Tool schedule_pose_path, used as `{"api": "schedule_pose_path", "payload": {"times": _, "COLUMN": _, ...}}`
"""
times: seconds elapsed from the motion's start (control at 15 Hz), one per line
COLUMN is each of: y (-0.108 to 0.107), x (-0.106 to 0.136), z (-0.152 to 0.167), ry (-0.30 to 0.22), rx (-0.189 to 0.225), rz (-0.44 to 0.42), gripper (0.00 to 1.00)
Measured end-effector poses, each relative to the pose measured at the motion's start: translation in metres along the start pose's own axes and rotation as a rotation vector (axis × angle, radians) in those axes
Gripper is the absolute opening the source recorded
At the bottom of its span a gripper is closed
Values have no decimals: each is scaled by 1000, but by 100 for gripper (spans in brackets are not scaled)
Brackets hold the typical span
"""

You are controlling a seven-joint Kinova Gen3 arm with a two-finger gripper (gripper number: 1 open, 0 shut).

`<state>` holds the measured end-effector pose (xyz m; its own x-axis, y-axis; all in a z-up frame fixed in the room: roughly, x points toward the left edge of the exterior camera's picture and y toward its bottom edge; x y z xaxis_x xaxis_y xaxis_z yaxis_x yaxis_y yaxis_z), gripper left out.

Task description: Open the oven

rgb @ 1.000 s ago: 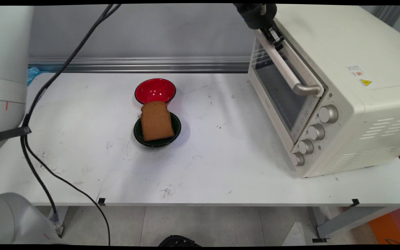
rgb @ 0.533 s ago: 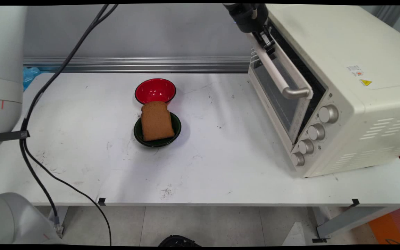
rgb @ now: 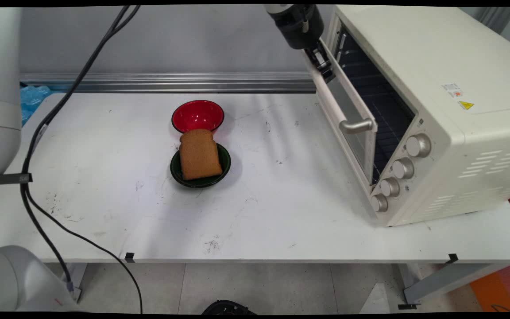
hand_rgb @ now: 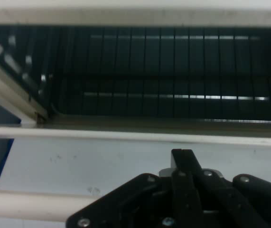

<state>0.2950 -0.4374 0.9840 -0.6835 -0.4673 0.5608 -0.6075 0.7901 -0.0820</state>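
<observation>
1. Since the earlier pictures, the toaster oven door (rgb: 348,110) has been swung further open, and the dark racks inside can now be seen.
2. The gripper (rgb: 321,66) has been moved left and a little lower, along with the far end of the door handle (rgb: 339,104).
3. The gripper is pinched on that handle; in the hand view the pale bar (hand_rgb: 31,205) is seen running into the black linkage.
4. The handle's long side runs from the gripper toward the near side of the table, ending at a metal bracket.
5. The toaster oven (rgb: 432,110) stands at the right of the white table (rgb: 281,208).
6. A slice of toast (rgb: 199,153) is laid on a dark green bowl (rgb: 225,161), touching a red bowl (rgb: 198,115) behind it, well apart from the gripper.
7. A yellow warning sticker (rgb: 466,105) is seen on the oven; its writing cannot be read.
</observation>
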Motion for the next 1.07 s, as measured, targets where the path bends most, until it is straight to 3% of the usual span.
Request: {"api": "schedule_pose_path", "payload": {"times": 1.07, "y": -8, "x": -51, "z": 18, "ry": -25, "rx": -27, "rz": 4, "gripper": 0}}
